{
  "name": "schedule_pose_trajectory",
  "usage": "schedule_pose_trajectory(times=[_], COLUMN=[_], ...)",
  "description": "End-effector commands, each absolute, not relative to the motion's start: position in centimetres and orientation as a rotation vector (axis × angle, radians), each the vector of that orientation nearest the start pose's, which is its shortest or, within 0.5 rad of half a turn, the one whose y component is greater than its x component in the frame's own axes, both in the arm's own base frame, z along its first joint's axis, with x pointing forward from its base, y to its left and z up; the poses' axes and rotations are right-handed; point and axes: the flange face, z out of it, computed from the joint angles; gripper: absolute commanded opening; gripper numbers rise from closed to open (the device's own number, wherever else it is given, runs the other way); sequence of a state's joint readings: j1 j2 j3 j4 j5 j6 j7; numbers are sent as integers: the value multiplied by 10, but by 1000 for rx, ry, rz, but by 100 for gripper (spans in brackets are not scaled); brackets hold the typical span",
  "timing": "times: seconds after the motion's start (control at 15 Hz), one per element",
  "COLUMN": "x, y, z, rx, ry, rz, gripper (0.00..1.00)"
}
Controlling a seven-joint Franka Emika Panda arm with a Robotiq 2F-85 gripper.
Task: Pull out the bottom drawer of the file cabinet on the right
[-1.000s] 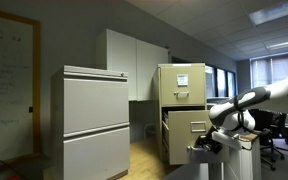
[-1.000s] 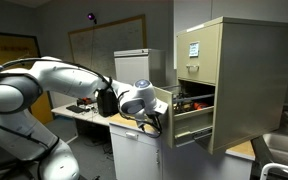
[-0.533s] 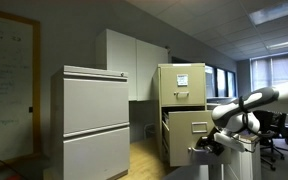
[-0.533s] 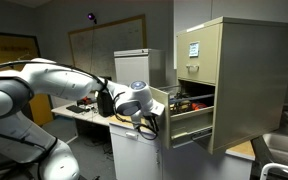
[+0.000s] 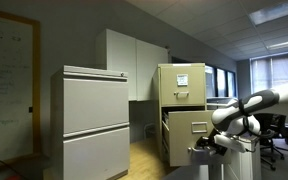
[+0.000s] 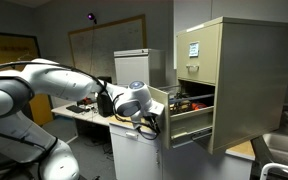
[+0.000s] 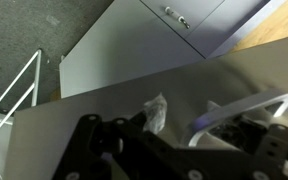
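Note:
The tan file cabinet (image 5: 182, 85) (image 6: 239, 60) has a white label on its top front. Its bottom drawer (image 5: 189, 128) (image 6: 192, 120) stands pulled out, with things visible inside it in an exterior view. My gripper (image 5: 206, 143) (image 6: 156, 118) is right at the drawer's front. In the wrist view the gripper (image 7: 179, 118) fills the dark lower edge. One pale fingertip (image 7: 154, 108) stands apart from the other side, where the silver drawer handle (image 7: 254, 105) curves away. The jaws look open, with the drawer front showing between them.
A wider light-grey two-drawer cabinet (image 5: 94, 115) stands beside the file cabinet, with white wall cupboards (image 5: 134, 60) behind. The arm reaches over a white stand (image 6: 134, 150). A cluttered desk (image 6: 79, 108) and office chairs (image 5: 274, 135) lie further off.
The arm shifted very slightly a second ago and is still moving slowly. The drawer has come slightly further out.

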State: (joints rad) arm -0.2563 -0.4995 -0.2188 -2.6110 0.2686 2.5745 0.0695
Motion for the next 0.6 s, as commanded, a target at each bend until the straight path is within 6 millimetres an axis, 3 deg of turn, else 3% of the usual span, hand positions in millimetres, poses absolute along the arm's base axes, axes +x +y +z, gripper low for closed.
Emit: schedule_pose_trajectory(times=[0.0, 0.2, 0.33, 0.53], x=[372, 364, 358, 357], y=[-169, -162, -158, -134], z=[491, 505, 512, 546], rx=[-2723, -2756, -2781, -2759], ry=[956, 944, 920, 810], rz=[-847, -965, -1022, -1210], gripper=[86, 100, 100, 100])
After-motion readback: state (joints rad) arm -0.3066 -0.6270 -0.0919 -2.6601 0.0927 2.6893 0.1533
